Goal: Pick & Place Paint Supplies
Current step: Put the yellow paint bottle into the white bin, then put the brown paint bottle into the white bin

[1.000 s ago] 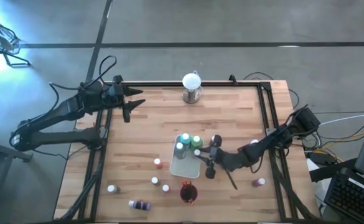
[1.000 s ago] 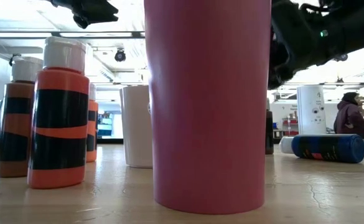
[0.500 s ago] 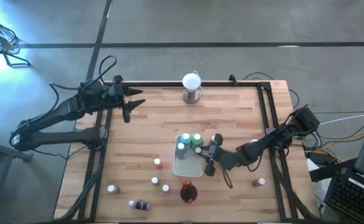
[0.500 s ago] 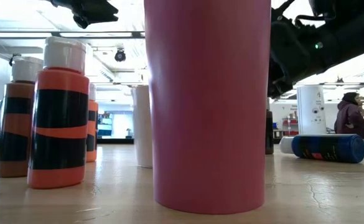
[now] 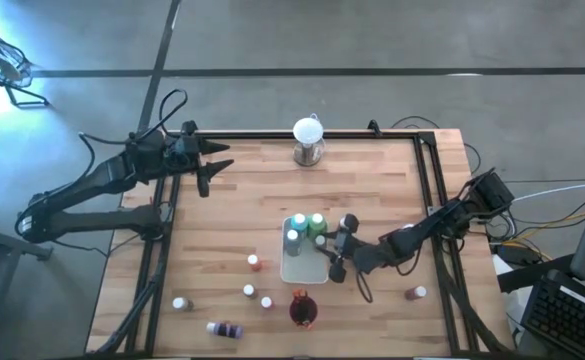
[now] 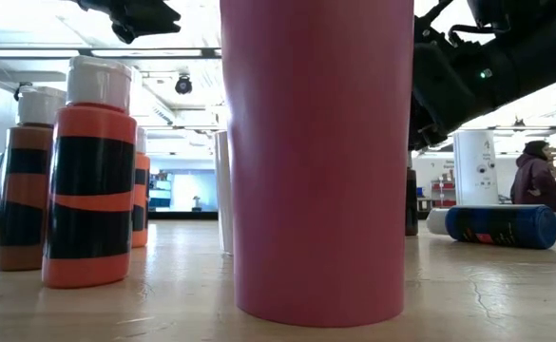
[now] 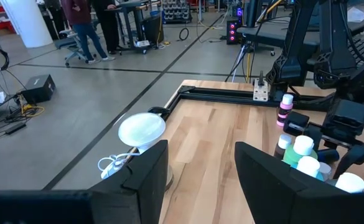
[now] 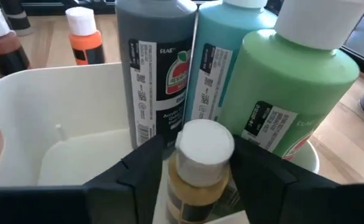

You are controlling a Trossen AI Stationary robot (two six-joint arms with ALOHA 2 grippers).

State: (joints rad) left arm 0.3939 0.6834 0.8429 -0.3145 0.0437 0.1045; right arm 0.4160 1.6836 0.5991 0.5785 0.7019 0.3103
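A white tray (image 5: 302,265) lies mid-table. At its far end stand a teal bottle (image 5: 298,221), a green one (image 5: 318,223) and a grey one (image 5: 292,237). My right gripper (image 5: 330,250) reaches into the tray from the table's right side. It is open, with a white-capped ochre bottle (image 8: 203,163) upright between its fingers on the tray floor. My left gripper (image 5: 212,165) hangs open above the table's far left corner, nothing in it (image 7: 197,180). My right gripper's fingers (image 8: 141,171) stand close on either side of the ochre bottle's body (image 8: 197,186), coming level from the table's right. I cannot tell whether they touch it.
A dark red cup (image 5: 302,310) stands just near of the tray. Several loose bottles (image 5: 255,262) stand toward the near left and a purple one (image 5: 227,328) lies by the near edge. A pink bottle (image 5: 417,293) is at the right, a white globe (image 5: 309,140) at the far edge.
The white tray has slid a little toward the table's right edge, moving behind the cup in the low view. My right gripper has stayed at the tray and tipped slightly.
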